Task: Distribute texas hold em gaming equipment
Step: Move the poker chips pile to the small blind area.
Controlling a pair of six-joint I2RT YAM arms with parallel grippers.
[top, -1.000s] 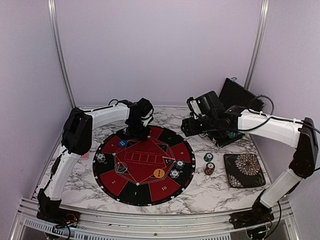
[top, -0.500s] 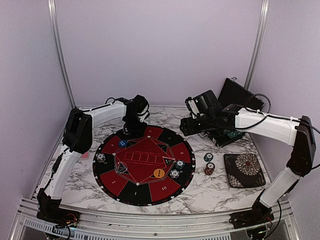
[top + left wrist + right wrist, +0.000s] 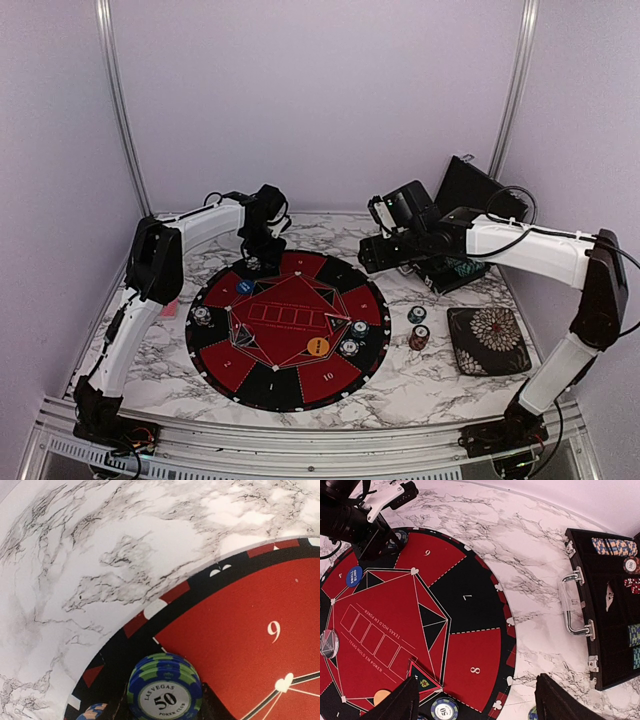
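Inside the case (image 3: 612, 605), chip rows (image 3: 615, 546) show wrist-side only.

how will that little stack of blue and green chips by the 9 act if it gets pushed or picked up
The chip stack is a few loose discs piled up, so a push would probably shear the top ones off. The round mat under it looks like felt, so it should drag, not glide. Chips look stiff and thick for their size; the left gripper would likely need a side pinch to lift them together.
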